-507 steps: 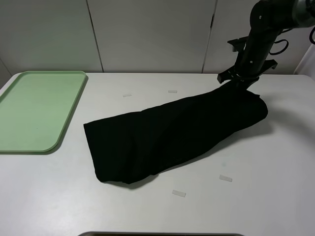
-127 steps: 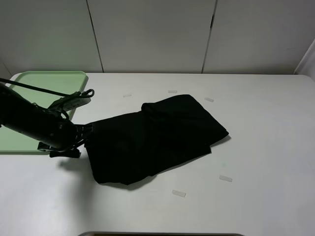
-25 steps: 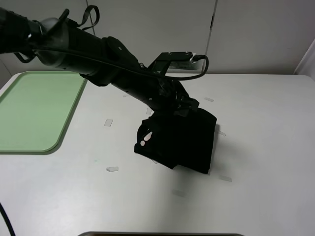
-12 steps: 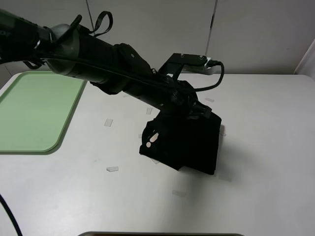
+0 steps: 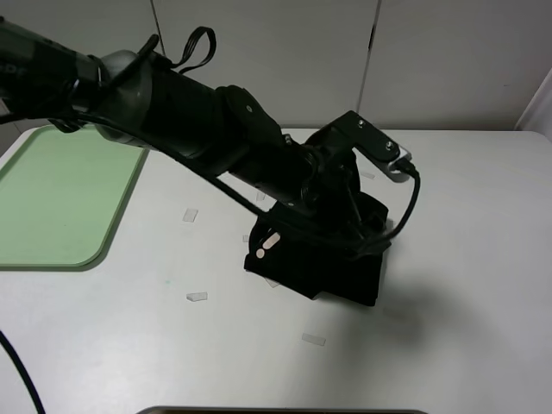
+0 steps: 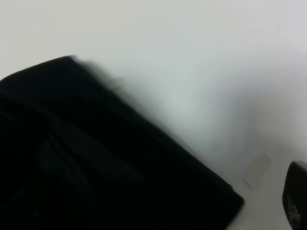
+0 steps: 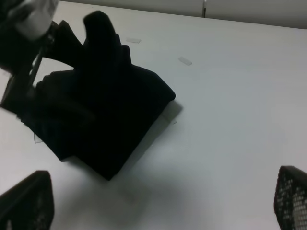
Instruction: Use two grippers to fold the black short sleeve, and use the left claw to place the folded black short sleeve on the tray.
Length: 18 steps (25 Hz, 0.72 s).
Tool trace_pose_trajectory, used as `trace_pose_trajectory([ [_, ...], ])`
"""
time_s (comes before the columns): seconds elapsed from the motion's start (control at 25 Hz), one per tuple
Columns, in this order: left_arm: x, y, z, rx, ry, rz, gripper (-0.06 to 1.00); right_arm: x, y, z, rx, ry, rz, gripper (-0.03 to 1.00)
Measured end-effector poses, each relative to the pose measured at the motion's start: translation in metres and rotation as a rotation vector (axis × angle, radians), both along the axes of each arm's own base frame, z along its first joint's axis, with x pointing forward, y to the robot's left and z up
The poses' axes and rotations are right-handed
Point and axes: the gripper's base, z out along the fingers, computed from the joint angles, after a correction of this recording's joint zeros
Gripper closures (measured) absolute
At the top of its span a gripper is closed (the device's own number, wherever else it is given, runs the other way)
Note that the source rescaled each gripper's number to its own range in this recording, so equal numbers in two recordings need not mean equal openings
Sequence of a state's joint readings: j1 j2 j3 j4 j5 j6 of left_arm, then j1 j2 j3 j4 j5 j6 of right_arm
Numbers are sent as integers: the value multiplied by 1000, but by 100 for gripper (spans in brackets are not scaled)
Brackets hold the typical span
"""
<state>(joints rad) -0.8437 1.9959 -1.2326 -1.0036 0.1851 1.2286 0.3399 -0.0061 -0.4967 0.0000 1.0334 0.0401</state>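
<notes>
Jaws of left claw [image 5: 352, 217] nearly wide open against black cloth, right gripper [image 7: 158, 203] jaws wide apart, black short sleeve [image 5: 319, 267] bundled mid-frame, tray [image 5: 65, 194] at left edge.

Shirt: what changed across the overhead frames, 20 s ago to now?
The shirt went from a long strip to a compact folded bundle. The right gripper left the overhead view; the left arm came in and now reaches over the bundle. The tray stayed put, nothing on it.

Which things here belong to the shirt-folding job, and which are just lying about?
Job: folded black cloth T-shirt; flat pale green plastic tray; black left claw over the shirt.
Lying about: small whitish strips on the white table.
</notes>
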Motion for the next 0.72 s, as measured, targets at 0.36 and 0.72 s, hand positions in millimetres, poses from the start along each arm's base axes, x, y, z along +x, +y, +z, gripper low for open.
trace_pose_trajectory([
  [0.36,-12,-5,-1,67,-203,-327,-1,0,0,0,0,0,0,-3],
  [0.72,0,-2,41,-48,-288,-87,-1,0,0,0,0,0,0,-3],
])
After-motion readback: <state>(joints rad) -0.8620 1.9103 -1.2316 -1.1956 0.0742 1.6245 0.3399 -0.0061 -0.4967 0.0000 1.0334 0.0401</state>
